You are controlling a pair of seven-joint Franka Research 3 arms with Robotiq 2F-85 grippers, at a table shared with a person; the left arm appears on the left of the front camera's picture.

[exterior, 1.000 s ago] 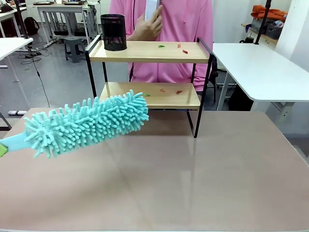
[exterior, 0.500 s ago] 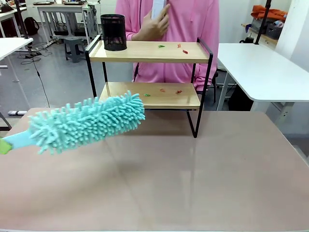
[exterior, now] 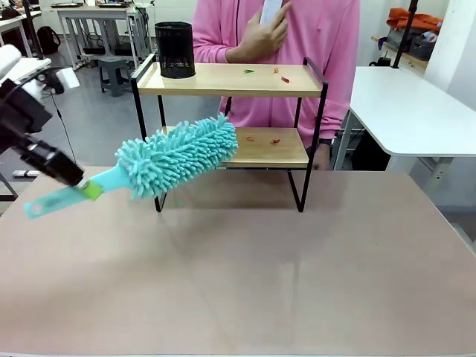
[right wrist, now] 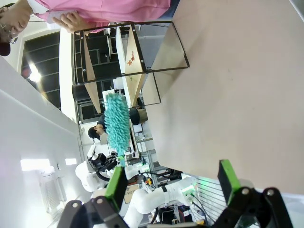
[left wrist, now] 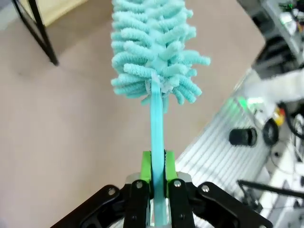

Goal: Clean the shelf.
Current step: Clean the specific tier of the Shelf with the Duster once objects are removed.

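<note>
Shelf: the shelf [exterior: 223, 80] stood at the far side of the bench [exterior: 312, 260], right in front of the person [exterior: 297, 44]. Both wood boards were level in the black frame.
Scraps: small red and green scraps [exterior: 277, 73] lay on the top board, and more lay on the lower one. None looked swept away yet.
Mesh cup: a black mesh cup [exterior: 175, 49] stood upright at the top board's left end.
Duster: the teal duster [exterior: 182, 155] slanted up toward the lower board's left end. I could not tell whether its tip touched the wood.
Left fingers: my left fingers [exterior: 91, 190] were clamped narrow on the duster's flat handle, whose tail stuck out behind them.
Right fingers: my right fingers [right wrist: 172, 183] stood wide and held nothing, well back from the shelf.
Risk, frame: the fluffy head sat near the left front leg. I judged a sideways sweep could snag it and drag the light shelf.
Risk, grip: the thin handle was a long lever, so pressing down could twist it between my pads.
Risk, scatter: a fast stroke might flick scraps onto the bench or toward the person.
Risk, cup: a pass over the top board could tip the mesh cup.
Risk, hand: the person's raised hand [exterior: 260, 33] was just behind the top board, so overreaching could brush it.
</note>
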